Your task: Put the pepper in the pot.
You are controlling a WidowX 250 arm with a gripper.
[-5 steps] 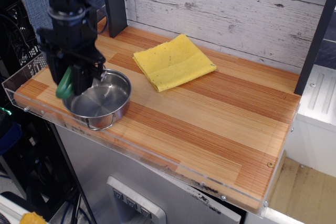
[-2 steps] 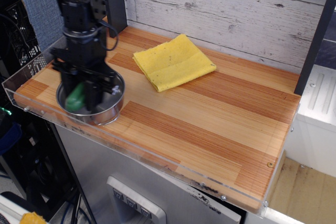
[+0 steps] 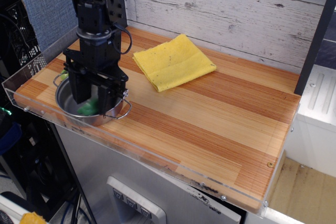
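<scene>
The pot (image 3: 67,101) is a shallow shiny steel pot with wire loop handles, standing at the front left corner of the wooden table. My gripper (image 3: 92,100) is lowered into it from above. The pepper (image 3: 89,108) shows as a green piece between the two black fingers (image 3: 79,86), low inside the pot near its bottom. The fingers are opening around it, so the gripper is letting go of it. Most of the pepper is hidden by the fingers.
A folded yellow cloth (image 3: 173,62) lies at the back middle of the table (image 3: 210,124). A small green bit (image 3: 63,75) shows just left of the gripper behind the pot; I cannot tell what it is. A clear plastic rim (image 3: 31,109) runs along the front left edge.
The gripper has moved right and down with the pepper, from the pot's left rim into the pot. The pot has shifted a little to the left.
</scene>
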